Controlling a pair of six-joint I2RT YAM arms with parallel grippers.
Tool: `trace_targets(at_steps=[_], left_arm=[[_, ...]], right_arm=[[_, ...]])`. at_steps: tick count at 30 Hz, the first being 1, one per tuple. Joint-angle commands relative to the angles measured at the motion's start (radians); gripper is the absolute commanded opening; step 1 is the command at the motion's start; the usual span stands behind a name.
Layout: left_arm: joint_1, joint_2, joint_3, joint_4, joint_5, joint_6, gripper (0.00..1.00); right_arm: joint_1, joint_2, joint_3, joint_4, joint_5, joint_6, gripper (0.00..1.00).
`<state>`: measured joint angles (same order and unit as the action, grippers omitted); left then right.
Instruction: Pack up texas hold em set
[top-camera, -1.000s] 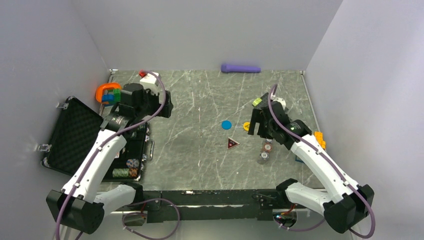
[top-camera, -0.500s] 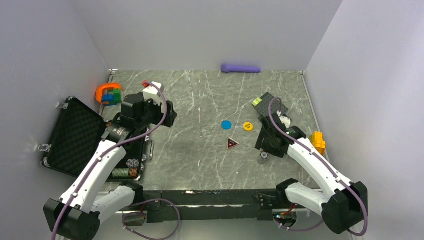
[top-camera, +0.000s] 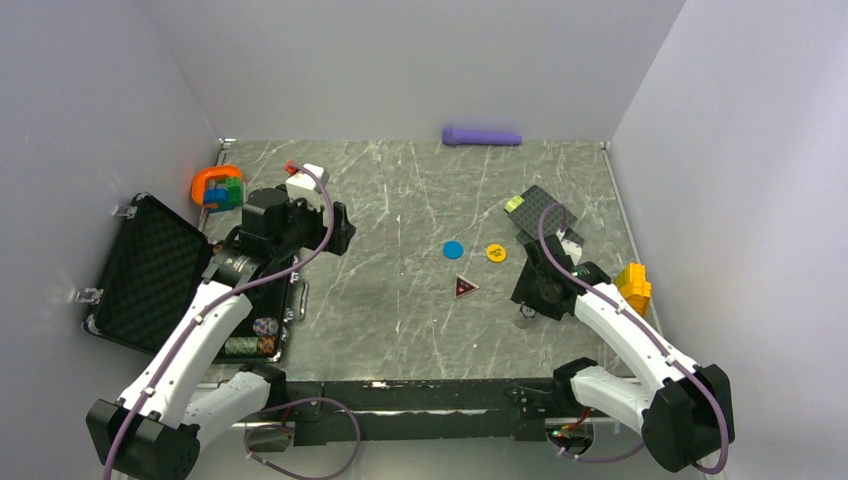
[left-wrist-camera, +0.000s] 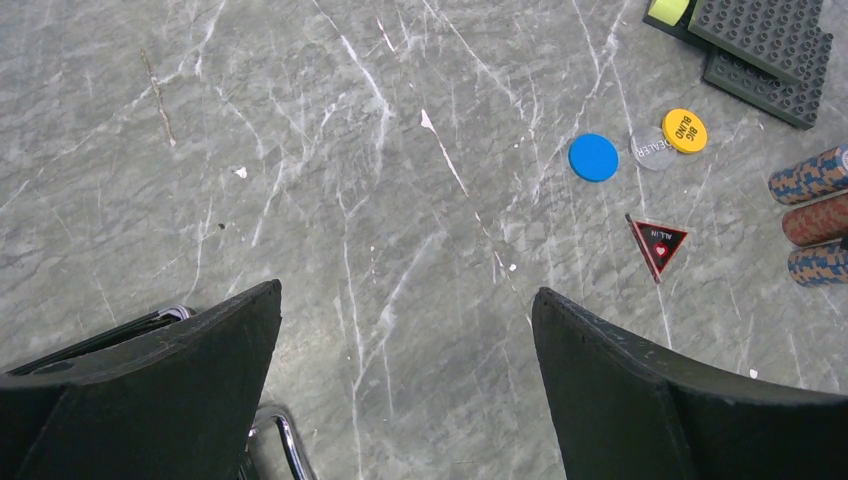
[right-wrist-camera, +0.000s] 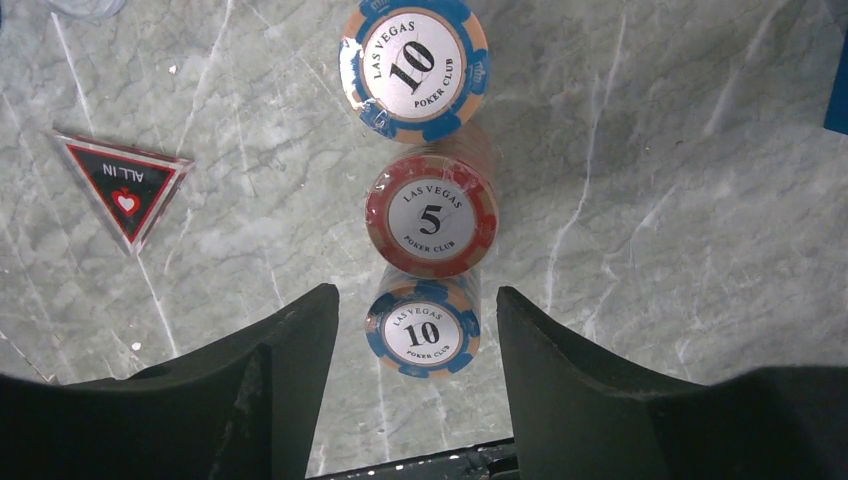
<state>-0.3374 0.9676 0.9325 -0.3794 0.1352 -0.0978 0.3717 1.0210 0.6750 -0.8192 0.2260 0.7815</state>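
Note:
The black foam-lined case (top-camera: 150, 275) lies open at the left with chip stacks (top-camera: 262, 327) at its near end. A blue disc (top-camera: 453, 249), a yellow disc (top-camera: 495, 252) and a dark red triangle (top-camera: 465, 287) lie mid-table. My right gripper (top-camera: 527, 300) is open, low over three upright chip stacks. In the right wrist view the nearest blue "10" stack (right-wrist-camera: 423, 333) stands between the fingers of the right gripper (right-wrist-camera: 415, 300), untouched; a red "5" stack (right-wrist-camera: 431, 222) and another "10" stack (right-wrist-camera: 413, 68) stand beyond. My left gripper (top-camera: 335, 228) is open and empty (left-wrist-camera: 407, 290) over bare table.
An orange ring toy (top-camera: 217, 186) sits at the back left and a purple cylinder (top-camera: 482, 136) by the back wall. Black studded plates (top-camera: 543, 212) lie behind the right arm and a yellow block (top-camera: 633, 285) to its right. The case's chrome handle (left-wrist-camera: 280, 445) shows under the left fingers.
My right gripper has moved toward the near edge, from beside the yellow disc to over the chip stacks, and lowered. My left arm shifted slightly nearer, then stayed still.

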Motion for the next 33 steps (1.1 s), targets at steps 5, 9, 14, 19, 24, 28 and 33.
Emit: trace_targets(at_steps=[5,9,14,19,24,28,33], left_arm=[[-0.003,-0.005,0.029,0.033,0.027,-0.004,0.99],[-0.003,-0.007,0.031,0.032,0.028,-0.004,0.99],[-0.004,0.000,0.032,0.030,0.032,-0.008,0.99],[-0.004,0.000,0.033,0.029,0.036,-0.009,0.99],[-0.005,-0.001,0.042,0.016,0.029,0.000,0.99],[-0.004,0.000,0.044,0.015,0.037,-0.004,0.99],[-0.006,-0.004,0.042,0.029,0.057,-0.024,0.99]], right_arm=[[-0.004,-0.029,-0.006,-0.015,0.024,0.026,0.60],[-0.004,-0.032,-0.024,-0.007,0.008,0.032,0.59],[-0.003,-0.030,-0.041,0.005,-0.013,0.036,0.56],[-0.003,-0.044,-0.046,0.016,-0.022,0.035,0.48],[-0.003,-0.038,-0.051,0.028,-0.034,0.023,0.34],[-0.005,-0.042,-0.049,0.037,-0.045,0.002,0.12],[-0.004,-0.064,-0.001,-0.001,-0.056,-0.028,0.00]])
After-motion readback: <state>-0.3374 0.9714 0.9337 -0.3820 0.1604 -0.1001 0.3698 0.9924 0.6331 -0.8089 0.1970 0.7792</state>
